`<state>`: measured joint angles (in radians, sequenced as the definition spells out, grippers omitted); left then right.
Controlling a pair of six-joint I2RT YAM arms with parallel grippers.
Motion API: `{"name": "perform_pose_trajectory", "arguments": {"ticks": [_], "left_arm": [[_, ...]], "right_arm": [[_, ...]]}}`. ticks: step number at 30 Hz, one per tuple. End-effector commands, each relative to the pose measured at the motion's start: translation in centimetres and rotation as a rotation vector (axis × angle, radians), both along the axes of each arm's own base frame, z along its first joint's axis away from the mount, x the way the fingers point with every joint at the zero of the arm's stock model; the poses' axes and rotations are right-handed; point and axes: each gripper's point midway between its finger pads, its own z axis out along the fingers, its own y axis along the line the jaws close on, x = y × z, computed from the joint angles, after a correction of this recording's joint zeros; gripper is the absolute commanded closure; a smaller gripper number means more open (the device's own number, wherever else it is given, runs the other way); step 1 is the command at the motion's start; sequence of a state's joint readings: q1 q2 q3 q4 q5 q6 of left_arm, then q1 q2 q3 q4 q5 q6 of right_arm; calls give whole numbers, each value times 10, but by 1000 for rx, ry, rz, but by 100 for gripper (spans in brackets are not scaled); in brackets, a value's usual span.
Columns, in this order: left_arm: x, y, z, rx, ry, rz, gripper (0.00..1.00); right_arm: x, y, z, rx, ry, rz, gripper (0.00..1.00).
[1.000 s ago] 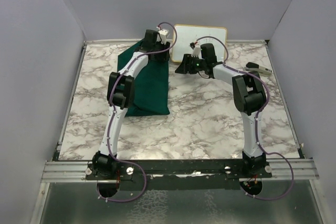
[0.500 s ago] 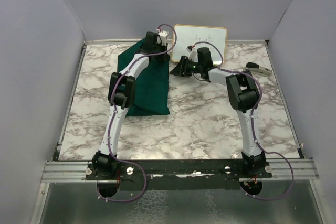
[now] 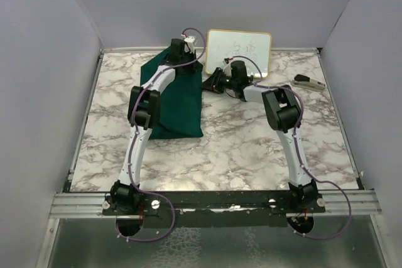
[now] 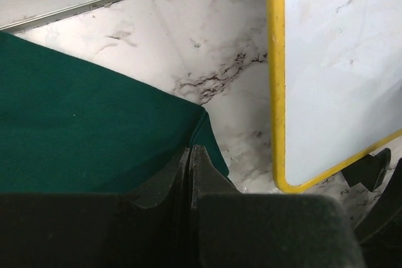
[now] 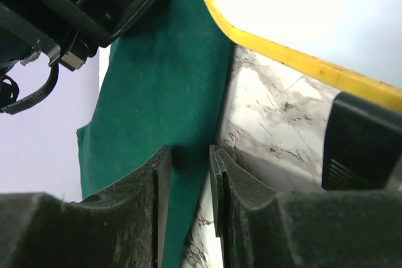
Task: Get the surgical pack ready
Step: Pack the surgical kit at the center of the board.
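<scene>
The surgical pack shows as a dark green cloth [image 3: 179, 108], folded into a long strip on the marble table's left half. My left gripper [image 3: 178, 54] is at the cloth's far right corner. In the left wrist view its jaws [image 4: 190, 150] are pressed together on the cloth [image 4: 81, 130], whose corner edge is turned up beside them. My right gripper [image 3: 209, 84] reaches in from the right at the cloth's right edge. In the right wrist view the gripper [image 5: 190, 155] has a gap between its fingers, and the cloth's edge [image 5: 163, 86] runs through that gap.
A gold-framed whiteboard [image 3: 242, 45] lies at the back of the table, close to both grippers; its yellow frame [image 4: 274, 80] borders the cloth corner. A small black and white tool [image 3: 308, 81] rests at the far right. Blue walls enclose the table.
The left jaws have closed on the cloth's far corner. The right gripper has moved left from the whiteboard to the cloth's right edge, and its jaws have narrowed.
</scene>
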<state>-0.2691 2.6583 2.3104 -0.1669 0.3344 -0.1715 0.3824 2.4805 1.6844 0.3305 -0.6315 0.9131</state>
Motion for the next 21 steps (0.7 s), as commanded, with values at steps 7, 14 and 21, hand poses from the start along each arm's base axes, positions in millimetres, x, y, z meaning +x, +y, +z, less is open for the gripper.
{"name": "perform_pose_trajectory", "arguments": {"ticks": [7,14,21], "left_arm": [[11,3,1,-67,-20,33,100],[20,25,-19,-6,-6,132,99],[11,54,51,108,-28,131,55]], "right_arm": [[2,1,-18,-7,55,-104,91],[6,-2,-13,-78,6,-82,85],[13,-4,28,-222,-165,49,61]]}}
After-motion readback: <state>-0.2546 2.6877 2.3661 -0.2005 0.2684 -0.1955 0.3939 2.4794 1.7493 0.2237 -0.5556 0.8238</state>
